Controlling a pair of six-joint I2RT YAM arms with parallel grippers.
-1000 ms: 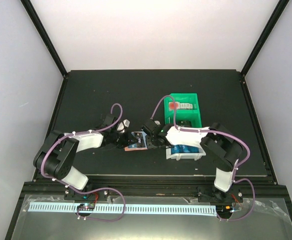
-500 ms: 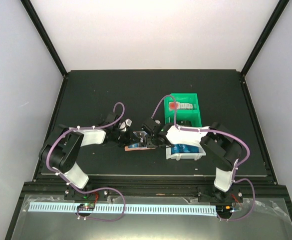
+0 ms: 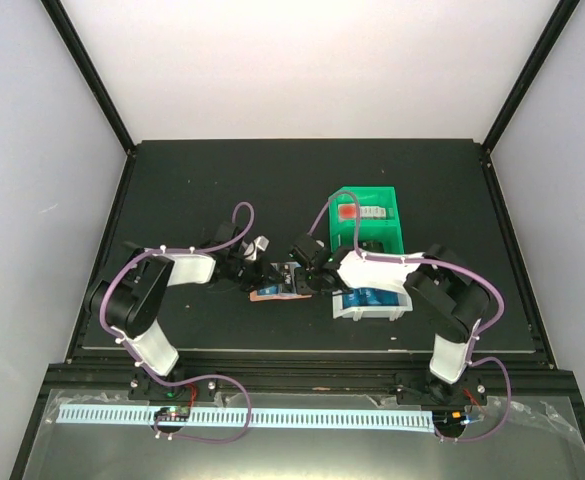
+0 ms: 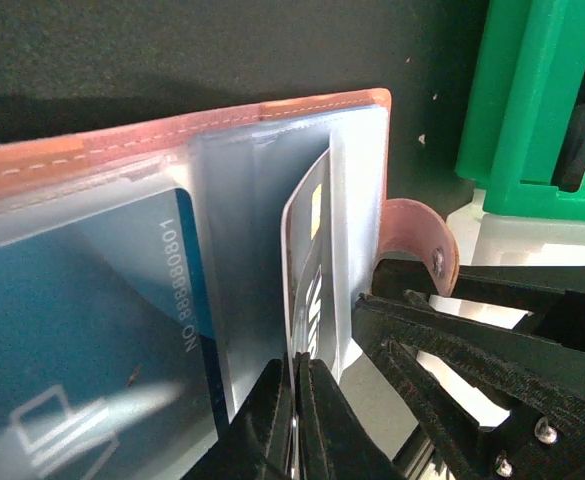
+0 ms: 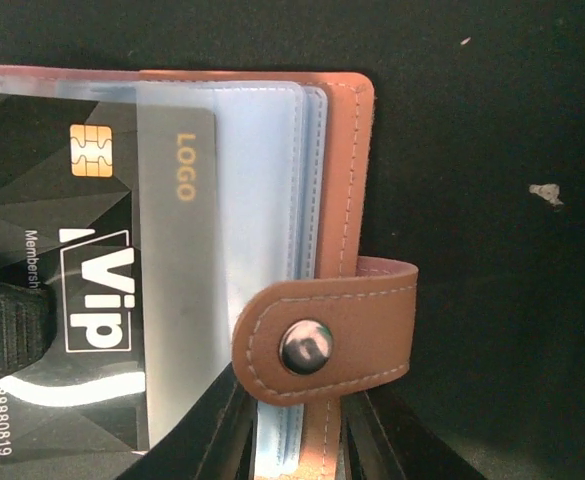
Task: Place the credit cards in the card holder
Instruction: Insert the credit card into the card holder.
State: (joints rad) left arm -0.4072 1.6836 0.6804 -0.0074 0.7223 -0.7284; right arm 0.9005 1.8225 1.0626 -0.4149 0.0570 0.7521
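The left arm (image 3: pixel 187 270) has swung in to the salmon-pink folding leather card holder (image 5: pixel 352 160) on the black table (image 3: pixel 172 180). Left gripper (image 4: pixel 294 378) pinches a black plastic credit card (image 5: pixel 92 200) in its clear pocket (image 5: pixel 257 180); a blue card (image 4: pixel 82 320) fills another. Right gripper (image 5: pixel 297 415) clamps its edge.

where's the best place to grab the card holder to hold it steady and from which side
Pinch the stitched cover edge of the card holder beside its snap tab, coming in from the tab side. That edge sticks out past the clear sleeves and is bare, so a grip there probably stays off the black vip card.
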